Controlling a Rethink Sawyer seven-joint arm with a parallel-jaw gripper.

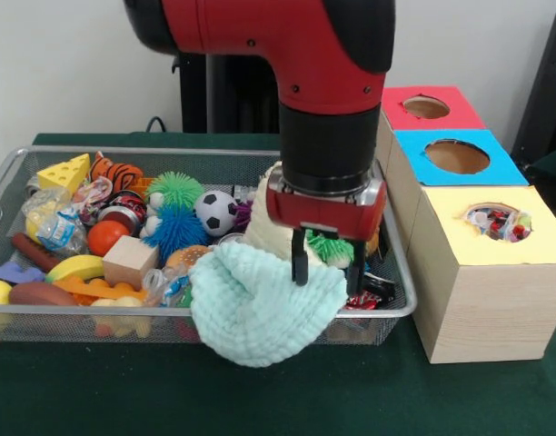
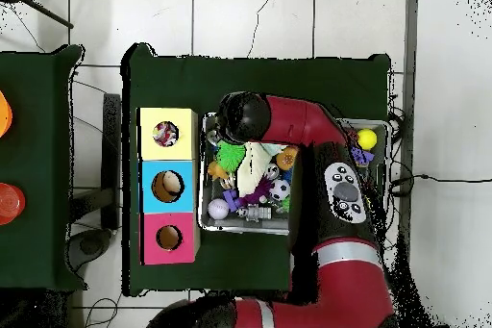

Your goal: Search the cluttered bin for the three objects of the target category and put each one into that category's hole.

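Note:
The silver wire mesh bin (image 1: 169,152) is full of toys; it also shows in the overhead view (image 2: 245,230). My gripper (image 1: 328,270) is open, its fingers (image 1: 299,263) just over a mint knitted cloth (image 1: 260,313) at the bin's front right, with a green spiky ball (image 1: 331,247) behind them. A crinkly clear wrapper with yellow and blue prints (image 1: 53,222) lies at the bin's left end, and another (image 1: 94,192) lies just behind it. The yellow-topped hole (image 1: 496,221) on the pale wooden box holds a printed wrapper. In the overhead view the arm hides the gripper.
The blue-topped hole (image 1: 457,156) and the red-topped hole (image 1: 426,107) stand behind the yellow one, right of the bin. The mint cloth hangs over the bin's front rim. A soccer ball (image 1: 215,211), blue spiky ball (image 1: 176,227) and wooden block (image 1: 130,261) crowd the bin.

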